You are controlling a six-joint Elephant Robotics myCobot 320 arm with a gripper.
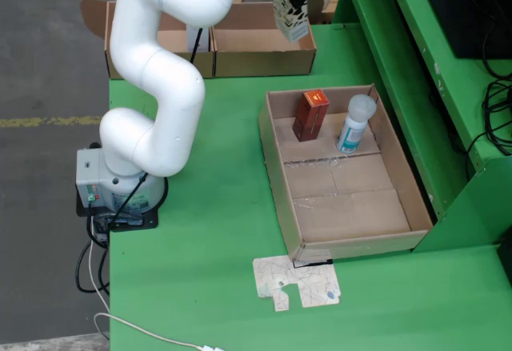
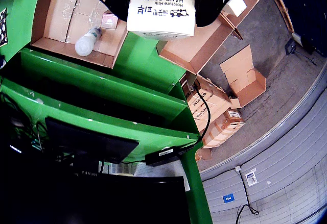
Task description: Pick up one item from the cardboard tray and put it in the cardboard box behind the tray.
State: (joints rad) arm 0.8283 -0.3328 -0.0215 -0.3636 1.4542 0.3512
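Observation:
In the fixed view my gripper (image 1: pixel 288 3) hangs at the top, shut on a white hand cream carton (image 1: pixel 293 21). The carton hovers over the right rear corner of the open cardboard box (image 1: pixel 264 61) behind the tray. The cardboard tray (image 1: pixel 276 167) holds an upright red-brown carton (image 1: pixel 310 114) and a white bottle (image 1: pixel 354 123) at its far end. In the wrist view the hand cream carton (image 2: pixel 161 10) fills the top between the black fingers (image 2: pixel 116 0), with the cardboard box (image 2: pixel 202 48) below it and the tray (image 2: pixel 53 44) with the bottle (image 2: pixel 88 41) at upper left.
A second open cardboard box (image 1: pixel 160 51) stands left of the first, behind the arm's elbow. The arm's base (image 1: pixel 116 187) sits at the table's left edge. A flat printed card (image 1: pixel 296 283) lies in front of the tray. A green shelf (image 1: pixel 416 63) runs along the right.

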